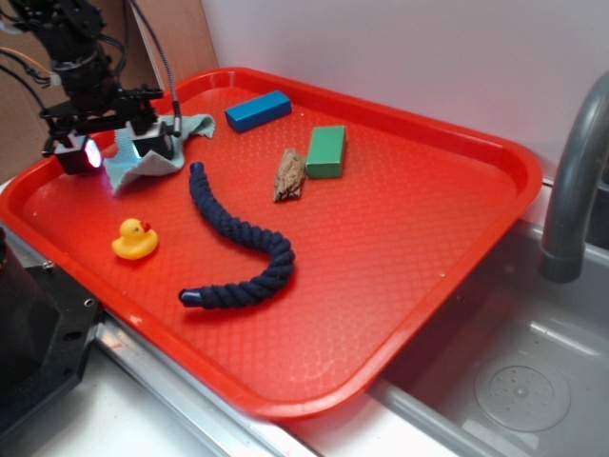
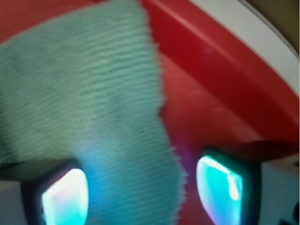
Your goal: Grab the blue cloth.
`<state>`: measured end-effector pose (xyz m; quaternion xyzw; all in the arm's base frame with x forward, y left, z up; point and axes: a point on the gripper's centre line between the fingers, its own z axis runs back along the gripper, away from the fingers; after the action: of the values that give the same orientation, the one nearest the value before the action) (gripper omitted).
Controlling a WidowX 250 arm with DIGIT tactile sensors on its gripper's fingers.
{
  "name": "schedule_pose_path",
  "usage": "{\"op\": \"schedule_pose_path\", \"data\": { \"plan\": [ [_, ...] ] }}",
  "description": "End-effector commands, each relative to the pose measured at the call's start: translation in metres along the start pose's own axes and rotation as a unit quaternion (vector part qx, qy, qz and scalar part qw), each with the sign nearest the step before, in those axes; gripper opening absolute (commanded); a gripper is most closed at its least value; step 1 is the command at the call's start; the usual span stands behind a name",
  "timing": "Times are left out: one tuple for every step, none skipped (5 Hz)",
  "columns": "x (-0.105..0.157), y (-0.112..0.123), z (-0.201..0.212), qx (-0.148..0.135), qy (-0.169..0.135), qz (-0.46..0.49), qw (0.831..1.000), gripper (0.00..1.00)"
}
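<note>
The blue cloth is a pale teal rag lying crumpled at the tray's far left corner. My gripper is down over it with its jaws apart, one lit pad on each side of the cloth. In the wrist view the cloth fills the left and middle. Its frayed right edge lies between my fingertips. My gripper is open: red tray shows between the cloth's edge and the right pad, and the left pad sits against the cloth.
The red tray also holds a yellow duck, a navy rope, a blue block, a green block and a piece of wood. The tray's raised rim runs close by. A sink and a grey faucet are on the right.
</note>
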<state>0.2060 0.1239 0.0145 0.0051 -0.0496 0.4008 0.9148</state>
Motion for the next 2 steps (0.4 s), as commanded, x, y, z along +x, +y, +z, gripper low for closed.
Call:
{"op": "schedule_pose_path", "data": {
  "plan": [
    [-0.018,-0.034,0.003,0.021,0.003,-0.054,0.998,1.00],
    [-0.023,-0.049,0.006,0.018,0.005,-0.075,0.997,0.00]
  ]
}}
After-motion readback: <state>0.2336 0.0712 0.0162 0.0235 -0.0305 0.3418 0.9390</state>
